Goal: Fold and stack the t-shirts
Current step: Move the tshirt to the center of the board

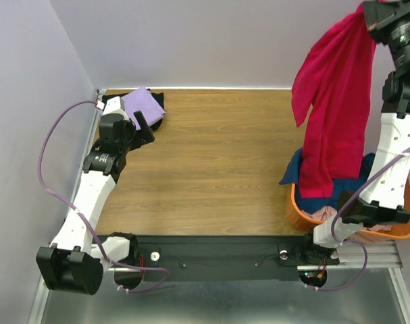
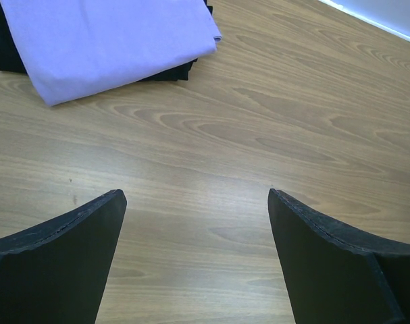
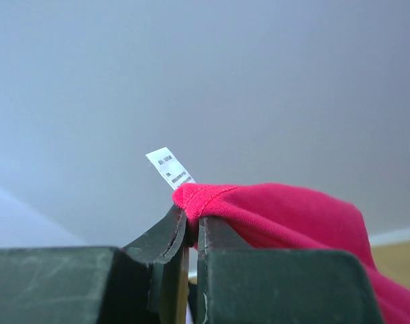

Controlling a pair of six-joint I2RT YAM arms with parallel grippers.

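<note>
High at two o'clock, our right fingers [image 3: 221, 236] pinch an edge of the bright crimson-pink cloth t-shirt [image 1: 333, 101], which hangs down to the orange plastic tub [image 1: 294, 210] at four o'clock. At ten o'clock our left fingers [image 2: 63, 256] stand spread above the wooden surface [image 1: 218, 155], near the folded lavender t-shirt [image 1: 145, 102] lying on a black one [image 2: 2, 54].

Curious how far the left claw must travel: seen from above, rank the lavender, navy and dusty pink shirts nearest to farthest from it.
1. Lavender shirt, folded far left, beside the left gripper.
2. Navy shirt, draped over the left rim of the orange tub.
3. Dusty pink shirt, inside the tub.
</note>
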